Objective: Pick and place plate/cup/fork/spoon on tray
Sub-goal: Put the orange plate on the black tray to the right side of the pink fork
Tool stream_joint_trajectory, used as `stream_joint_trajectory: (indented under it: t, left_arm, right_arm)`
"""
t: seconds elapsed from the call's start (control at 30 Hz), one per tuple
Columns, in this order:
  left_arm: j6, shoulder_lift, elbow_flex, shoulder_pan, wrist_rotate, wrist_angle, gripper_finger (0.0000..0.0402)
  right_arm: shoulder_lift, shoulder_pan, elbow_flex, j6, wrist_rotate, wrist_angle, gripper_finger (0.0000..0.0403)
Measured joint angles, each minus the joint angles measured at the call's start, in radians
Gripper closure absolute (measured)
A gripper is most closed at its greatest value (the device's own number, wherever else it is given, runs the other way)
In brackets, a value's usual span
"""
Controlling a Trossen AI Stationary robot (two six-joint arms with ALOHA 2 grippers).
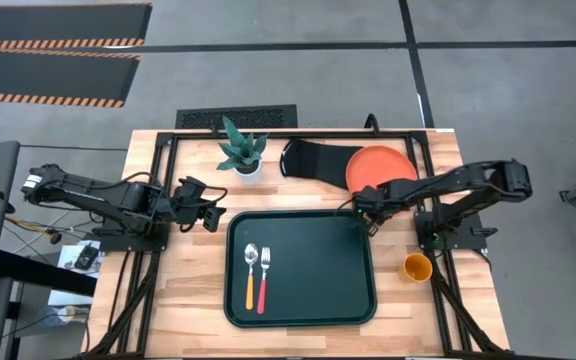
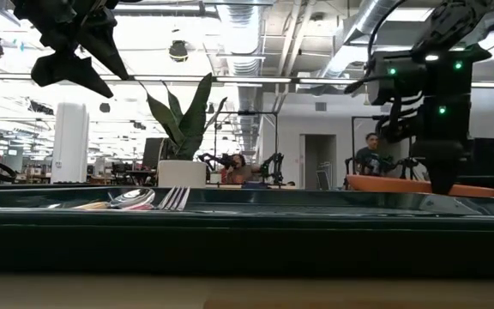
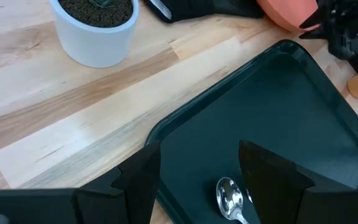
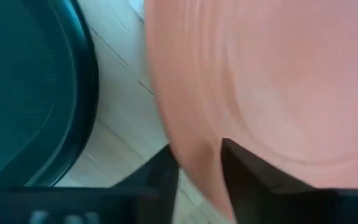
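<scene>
Risk: right tool (image 1: pixel 360 203) pinches only the plate's (image 1: pixel 380 167) rim beside the tray (image 1: pixel 301 305); it may slip. Left tool (image 1: pixel 215 212), open, waits beside the tray.

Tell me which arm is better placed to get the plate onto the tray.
Right: the right gripper is shut on the plate rim beside the tray. The left gripper hangs open past the tray's opposite edge.

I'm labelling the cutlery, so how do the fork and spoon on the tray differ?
The fork has a red handle and tines; the spoon has an orange-yellow handle and a rounded bowl. The spoon lies nearer the left gripper. Both lie side by side in the tray, heads pointing the same way.
</scene>
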Motion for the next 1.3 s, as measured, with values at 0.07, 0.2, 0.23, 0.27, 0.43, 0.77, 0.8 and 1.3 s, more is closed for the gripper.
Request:
stream_joint_trajectory:
  t: [0.07,0.2,0.23,0.27,0.43,0.77,0.8,1.3]
  left_arm:
    - [0.0,0.0,0.0,0.0,0.0,0.0,0.0198]
    - [0.0,0.0,0.0,0.0,-0.001,0.0,0.0198]
    - [0.0,0.0,0.0,0.0,-0.001,0.0,0.0198]
    - [0.0,0.0,0.0,0.0,-0.001,0.0,0.0198]
    - [0.0,0.0,0.0,0.0,-0.001,-0.001,0.0198]
    - [0.003,0.0,0.0,0.0,-0.02,-0.001,0.0198]
    - [0.003,0.0,0.0,0.0,-0.02,-0.001,0.0198]
    - [0.029,0.0,0.0,0.0,-0.02,-0.002,0.0198]
  right_arm:
    - [0.012,0.0,0.0,0.014,0.002,0.001,0.0314]
    - [0.013,0.001,0.008,0.01,0.027,0.015,0.0384]
    - [0.013,0.001,0.015,0.02,0.027,0.008,0.0383]
    - [0.007,0.001,0.022,0.024,0.025,-0.001,0.0382]
    - [-0.04,0.0,0.111,0.037,0.049,-0.069,0.0396]
    - [-0.121,-0.001,0.362,0.028,0.181,-0.217,0.04]
    - [-0.127,-0.001,0.384,0.025,0.188,-0.216,0.04]
    - [-0.122,0.236,0.586,-0.409,0.001,0.083,0.0401]
